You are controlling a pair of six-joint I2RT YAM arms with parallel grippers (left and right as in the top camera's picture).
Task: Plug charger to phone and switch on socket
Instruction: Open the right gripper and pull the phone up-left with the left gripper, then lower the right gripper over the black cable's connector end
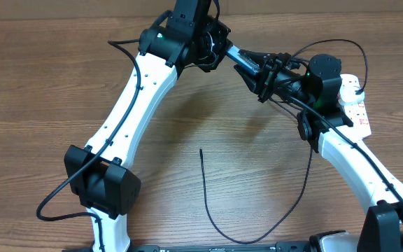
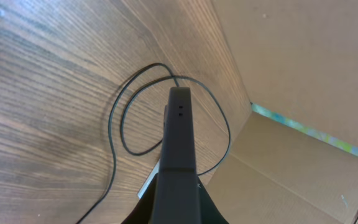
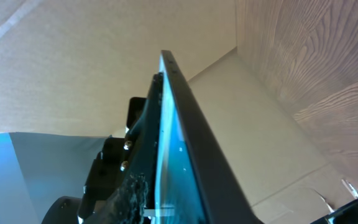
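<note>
A: Found the left gripper closed tight on the phone — held edge-on above the table?
B: Yes. Could not judge the right gripper — saw the charger loose below.

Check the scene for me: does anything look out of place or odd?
Yes. The phone is up in the air, edge-on, while the charger sprawls in a wide loop on the table, its tip loose and plugged into nothing.

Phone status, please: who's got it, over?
Left gripper shut on phone, held in the air. Right gripper at phone too, grip unclear. Charger lies loose on table, not plugged into phone.
</note>
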